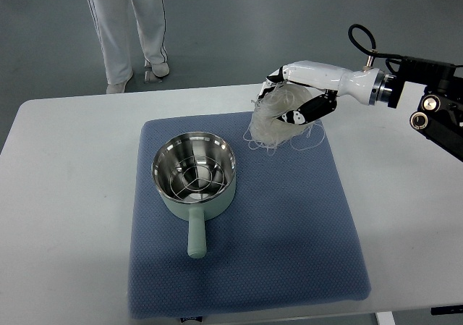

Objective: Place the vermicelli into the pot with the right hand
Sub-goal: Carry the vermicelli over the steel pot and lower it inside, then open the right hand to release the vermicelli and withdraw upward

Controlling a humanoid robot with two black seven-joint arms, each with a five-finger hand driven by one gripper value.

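The robot's right hand [293, 100], fingers closed around a vermicelli bundle [273, 126], holds it upper right of the empty pot [194, 176] at frame centre; dropping it in remains.

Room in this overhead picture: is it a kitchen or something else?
Probably a robot test room, not a kitchen. A pot sits on a blue mat on a plain white table, there is no stove, and a person stands by on the bare grey floor.
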